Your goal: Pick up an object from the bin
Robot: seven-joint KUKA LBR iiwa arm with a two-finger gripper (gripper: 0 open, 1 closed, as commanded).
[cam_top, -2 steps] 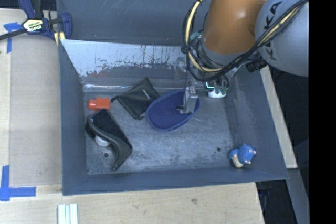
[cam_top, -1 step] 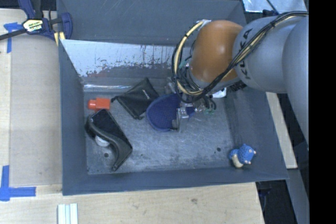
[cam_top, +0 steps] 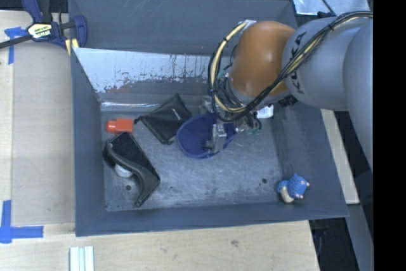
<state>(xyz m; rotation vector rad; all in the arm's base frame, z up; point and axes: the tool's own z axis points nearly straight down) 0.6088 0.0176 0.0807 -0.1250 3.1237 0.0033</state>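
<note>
Your claw [cam_top: 219,135] sits low near the middle of the bin [cam_top: 85,155], right at the 3 o'clock edge of a blue rounded dish-like thing [cam_top: 192,136]. You cannot tell whether the claw is wide or narrow, nor whether it grips that rim. At the dish's 10 o'clock edge a flat black piece [cam_top: 165,118] lies just beside it, perhaps touching. Further toward 9 o'clock a small orange piece [cam_top: 120,125] lies near the left wall. At 8 o'clock a black angled part [cam_top: 133,165] lies close to that wall too. A small blue-and-yellow toy [cam_top: 292,188] rests in the 4 o'clock corner, well apart from the claw. From the dish toward 5 and 6 o'clock you have bare floor up to the front wall.
</note>
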